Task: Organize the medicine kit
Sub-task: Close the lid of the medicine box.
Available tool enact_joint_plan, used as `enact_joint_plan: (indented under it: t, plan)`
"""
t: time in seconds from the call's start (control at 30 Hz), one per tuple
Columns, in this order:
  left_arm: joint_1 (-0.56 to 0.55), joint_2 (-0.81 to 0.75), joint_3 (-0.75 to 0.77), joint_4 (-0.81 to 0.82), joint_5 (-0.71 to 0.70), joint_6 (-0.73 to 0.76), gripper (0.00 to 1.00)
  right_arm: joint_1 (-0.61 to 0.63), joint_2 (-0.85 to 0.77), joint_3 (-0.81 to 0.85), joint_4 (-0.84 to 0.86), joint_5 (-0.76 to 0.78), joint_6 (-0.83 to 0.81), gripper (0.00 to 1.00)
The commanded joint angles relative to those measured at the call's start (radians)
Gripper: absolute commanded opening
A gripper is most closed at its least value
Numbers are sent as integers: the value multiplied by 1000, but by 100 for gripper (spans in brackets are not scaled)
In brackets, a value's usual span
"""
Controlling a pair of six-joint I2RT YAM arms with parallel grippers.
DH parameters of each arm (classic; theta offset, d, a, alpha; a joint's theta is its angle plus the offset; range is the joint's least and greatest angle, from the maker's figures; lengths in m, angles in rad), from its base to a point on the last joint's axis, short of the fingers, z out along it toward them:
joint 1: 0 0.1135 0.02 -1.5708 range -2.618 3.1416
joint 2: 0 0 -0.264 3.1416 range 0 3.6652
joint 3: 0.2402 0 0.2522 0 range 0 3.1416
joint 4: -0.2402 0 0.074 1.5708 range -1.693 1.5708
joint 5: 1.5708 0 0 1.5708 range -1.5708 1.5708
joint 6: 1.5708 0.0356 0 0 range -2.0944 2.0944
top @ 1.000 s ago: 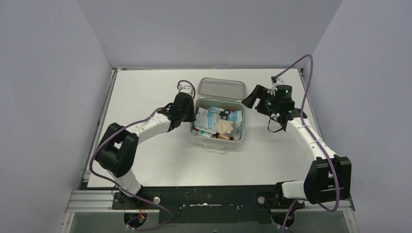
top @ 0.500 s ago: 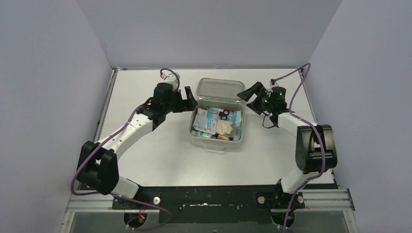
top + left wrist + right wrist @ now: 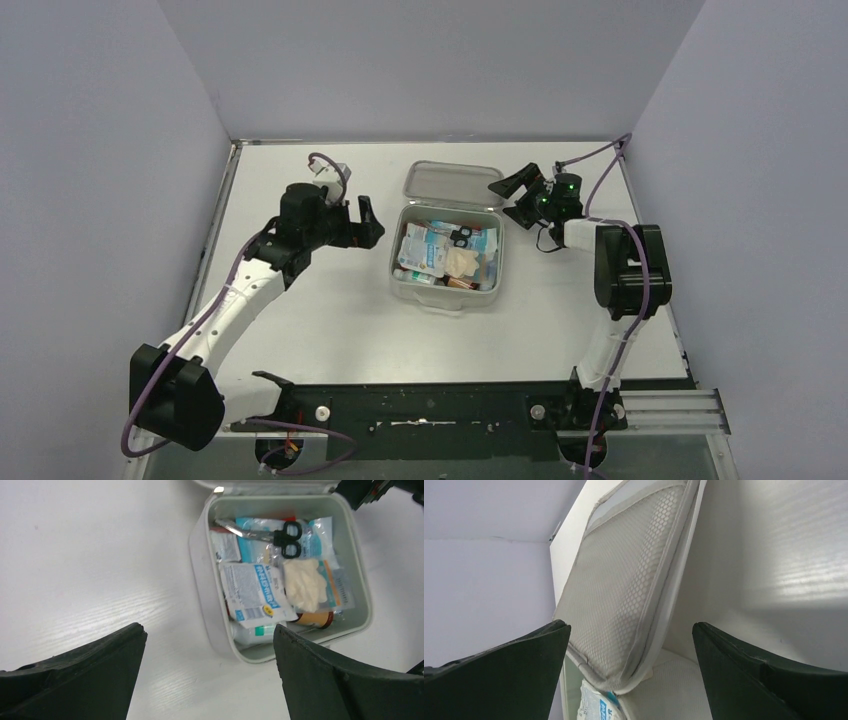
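medicine kit (image 3: 447,290) — open, full

A white table (image 3: 330,330) is seen from above. It is closed in on three sides by plain walls of a pale purple-grey. A back wall (image 3: 430,60) is set along the far edge. A left wall (image 3: 90,200) and a right wall (image 3: 770,200) are set along the side edges. A black strip (image 3: 430,410) is fixed along the near edge, and silver metal rails (image 3: 185,415) are seen at the near corners. The table top is lit softly and evenly, and a faint grain is shown on it.
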Motion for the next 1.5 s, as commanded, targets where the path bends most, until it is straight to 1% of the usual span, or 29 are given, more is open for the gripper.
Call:
enact_joint_plan:
  t: [0.0, 0.07, 0.1, 0.2, 0.23, 0.4, 0.5, 0.57, 0.63, 0.77, 0.83, 1.0, 1.1, 1.3, 1.47]
  plan:
    - [39, -13, -33, -24, 83, 34, 97, -11, 82, 119, 133, -112, 11, 100]
    - [40, -6, -44, -1, 119, 1, 97, -16, 114, 147, 163, -139, 19, 100]
    - [42, 0, -53, 19, 138, -18, 95, -16, 127, 159, 182, -154, 24, 100]
    - [43, 32, -76, 78, 190, -69, 88, -18, 161, 196, 182, -175, 16, 100]
    - [43, 48, -78, 90, 201, -82, 84, -18, 172, 206, 181, -178, 15, 99]
    - [44, 152, -55, 104, 255, -103, 71, -17, 220, 249, 246, -207, 35, 91]
    - [43, 197, -35, 84, 210, -88, 65, -19, 251, 264, 298, -229, 55, 84]
    - [42, 219, -33, 89, 212, -88, 59, -21, 255, 262, 333, -237, 50, 81]
    - [41, 246, -28, 89, 229, -87, 52, -25, 256, 263, 351, -253, 40, 81]
    - [40, 296, -14, 79, 246, -83, 40, -33, 256, 273, 439, -296, 52, 82]
    - [39, 315, -16, 91, 251, -86, 37, -36, 257, 282, 466, -312, 59, 83]
    - [37, 355, -10, 111, 245, -99, 36, -36, 254, 281, 588, -357, 106, 85]
    - [35, 373, -2, 121, 249, -110, 35, -36, 248, 289, 581, -367, 87, 85]
    - [31, 389, 16, 125, 241, -118, 34, -36, 229, 301, 635, -395, 86, 85]
    - [30, 402, 30, 131, 247, -128, 34, -36, 199, 306, 635, -406, 79, 85]
